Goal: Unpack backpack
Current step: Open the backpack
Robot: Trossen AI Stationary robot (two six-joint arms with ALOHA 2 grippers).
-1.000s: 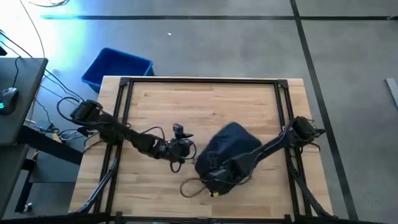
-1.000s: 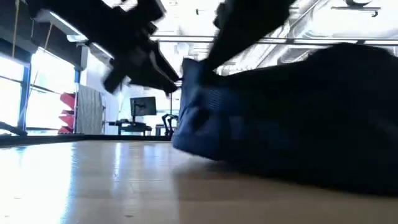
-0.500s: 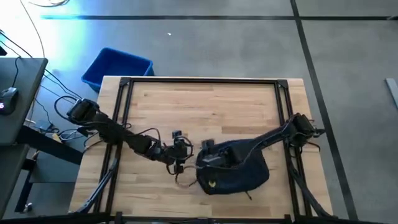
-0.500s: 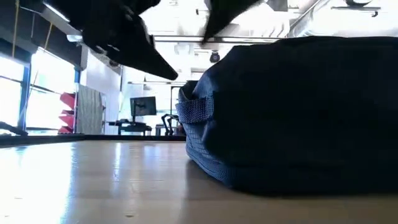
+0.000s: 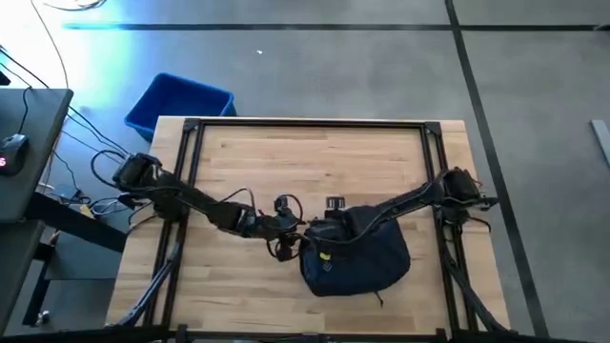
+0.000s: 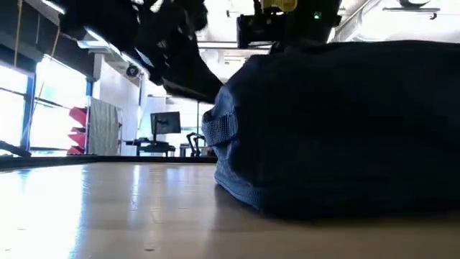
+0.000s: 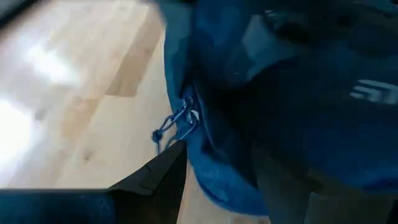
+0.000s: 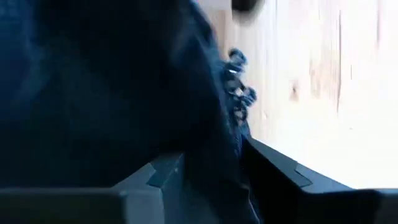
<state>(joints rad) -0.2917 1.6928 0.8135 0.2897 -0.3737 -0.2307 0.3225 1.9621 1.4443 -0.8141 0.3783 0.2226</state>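
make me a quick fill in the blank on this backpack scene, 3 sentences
1. The backpack lies on the wooden ____.
2. Off the table's far left corner stands a ____ bin.
3. In the high view, the left end effector is at the backpack's ____ edge.

Missing words: table; blue; left

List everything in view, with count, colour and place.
Soft dark navy fabric backpack: one, navy, lying on the table's near middle, between both grippers.
Zipper pull cord: one, blue, on the backpack's edge.
Wooden table: one, pale wood, black frame.
Rigid plastic bin: one, bright blue, on the floor past the table's far left corner.
Left gripper: one, dark, at the backpack's left edge.
Right gripper: one, dark, fingers either side of a backpack fold.
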